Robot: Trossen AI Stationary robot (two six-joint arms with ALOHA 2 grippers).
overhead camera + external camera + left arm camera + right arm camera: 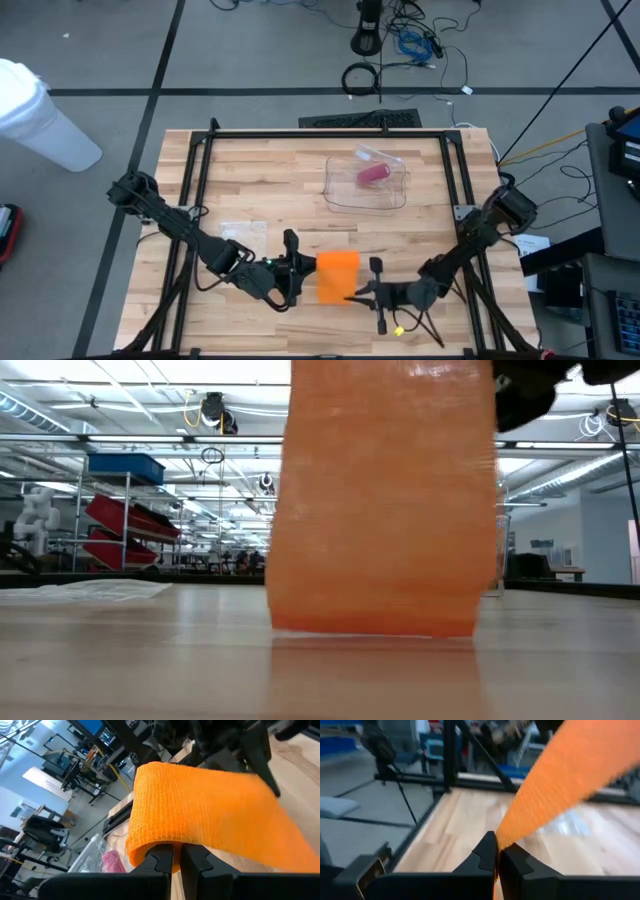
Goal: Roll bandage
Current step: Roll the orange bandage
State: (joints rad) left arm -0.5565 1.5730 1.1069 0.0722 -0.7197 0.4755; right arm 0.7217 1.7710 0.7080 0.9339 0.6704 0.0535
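Above the wooden table (pixel 250 175) near its front edge hangs the orange bandage (pixel 337 277), pinched between left gripper (pixel 296 272) and right gripper (pixel 352 295), both clamped on its ends; uneven pulling could slip an end free.

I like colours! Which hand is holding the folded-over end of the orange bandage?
The left hand. The orange bandage loops over its fingers there, while the right hand pinches a flat edge.
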